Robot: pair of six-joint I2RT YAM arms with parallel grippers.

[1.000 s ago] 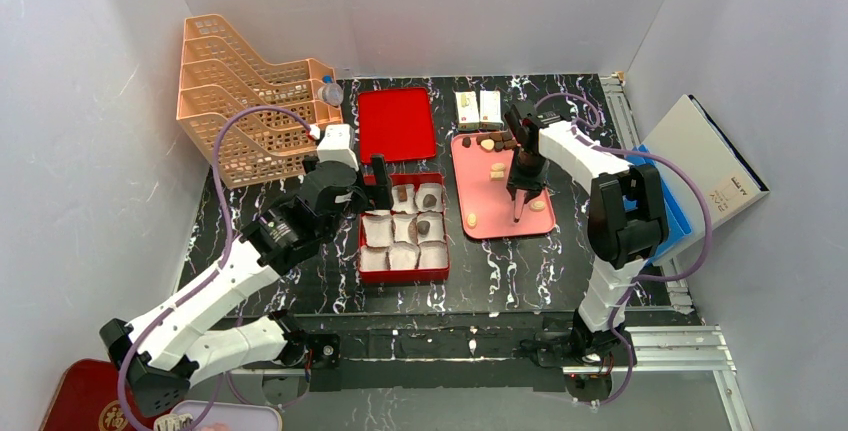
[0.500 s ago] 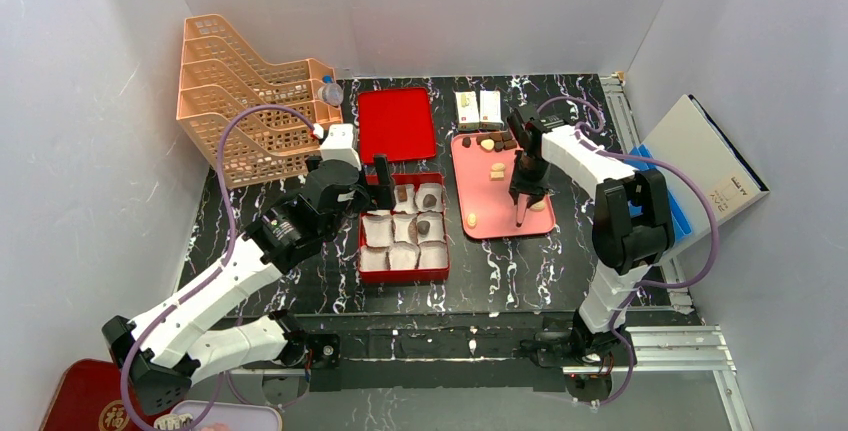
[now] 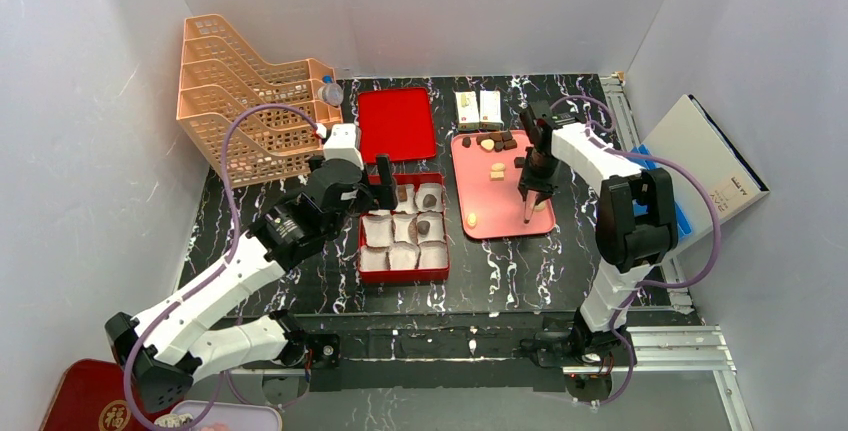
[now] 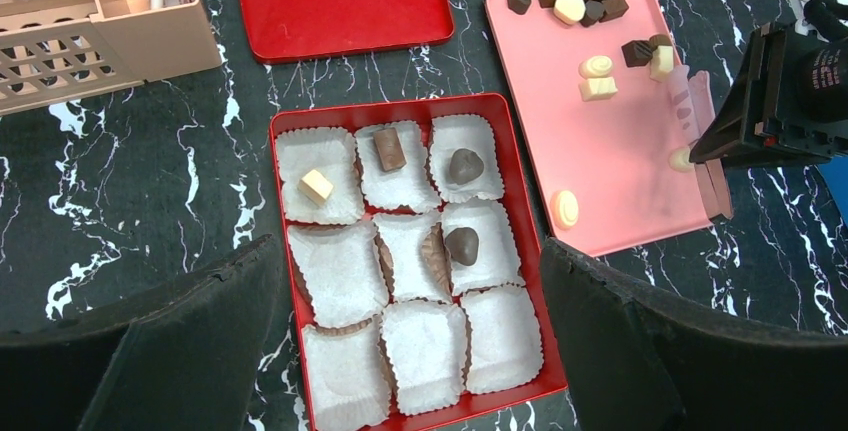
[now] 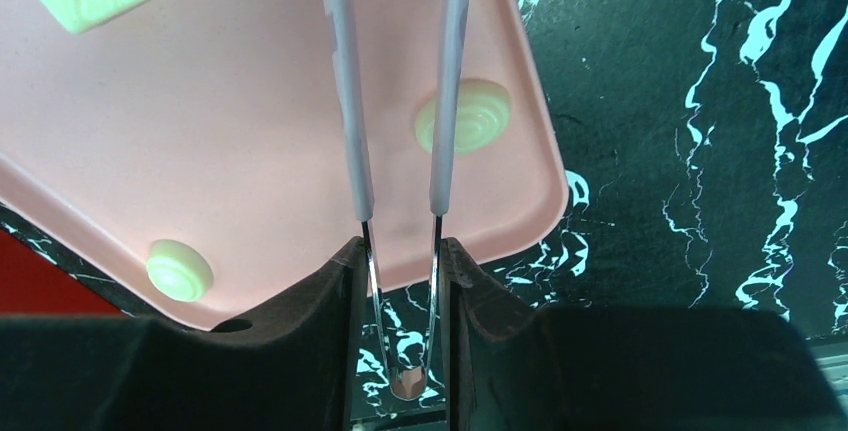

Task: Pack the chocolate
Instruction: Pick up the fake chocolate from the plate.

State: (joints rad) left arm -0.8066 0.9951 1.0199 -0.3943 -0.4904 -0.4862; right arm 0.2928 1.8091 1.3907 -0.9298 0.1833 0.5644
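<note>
Chocolate pieces lie on the pink tray [image 3: 500,226]: a dark and pale cluster [image 3: 490,138] at its far end, a pale round one [image 3: 471,219] near the front. My right gripper [image 3: 527,186] is shut on metal tweezers [image 5: 345,101], whose open arms hang over the tray's right front corner; one arm crosses a pale round chocolate [image 5: 465,116]. The red box [image 4: 530,251] of white paper cups holds a pale block [image 4: 316,186], a brown bar [image 4: 390,149] and two dark pieces [image 4: 465,165]. My left gripper [image 4: 408,251] is open and empty above the box.
A red lid [image 3: 396,123] lies behind the box. Orange file racks [image 3: 245,101] stand at the far left with a small bottle [image 3: 330,91] beside them. Two small white cartons [image 3: 478,108] stand behind the tray. A white and blue box [image 3: 710,166] sits off the table's right edge.
My right gripper has shifted a little to the right with the tweezers, toward the tray's right edge. The left arm has hardly moved.
</note>
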